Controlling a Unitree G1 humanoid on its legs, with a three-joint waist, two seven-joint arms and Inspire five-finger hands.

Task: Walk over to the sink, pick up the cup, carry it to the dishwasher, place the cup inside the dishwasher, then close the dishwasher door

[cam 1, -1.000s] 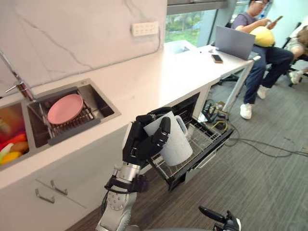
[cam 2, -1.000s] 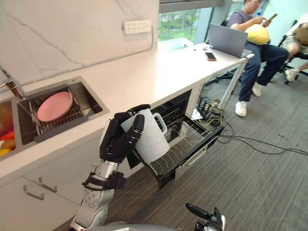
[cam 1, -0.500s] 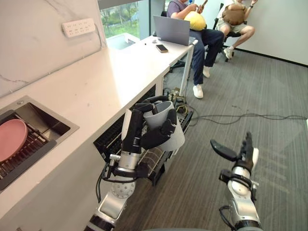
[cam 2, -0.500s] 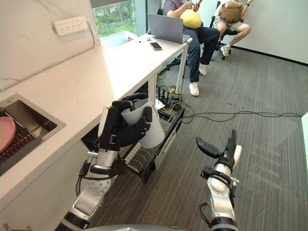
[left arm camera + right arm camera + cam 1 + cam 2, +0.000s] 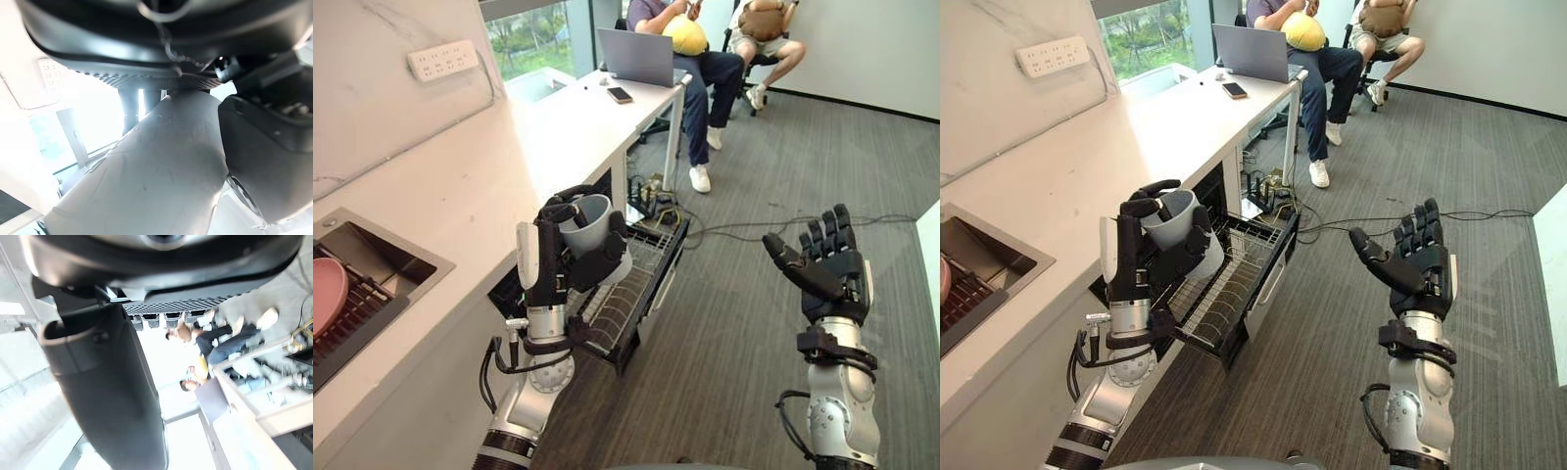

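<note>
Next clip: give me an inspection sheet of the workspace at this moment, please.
Surface: white counter, bare near the dishwasher.
Job's things: cup mouth up in the left hand, by the pulled-out dishwasher rack, not yet set in.
Clutter: pink plate in the sink; laptop and phone at the counter's far end.
Hands: left hand shut on the cup; right hand open, raised, holding nothing.
Cables: tangle on the floor under the far end.
Surroundings: grey carpet; seated people beyond the laptop.

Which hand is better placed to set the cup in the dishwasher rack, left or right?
Left. The left hand grips the cup right at the pulled-out dishwasher rack; the right hand hangs open over the carpet, apart from it.
</note>
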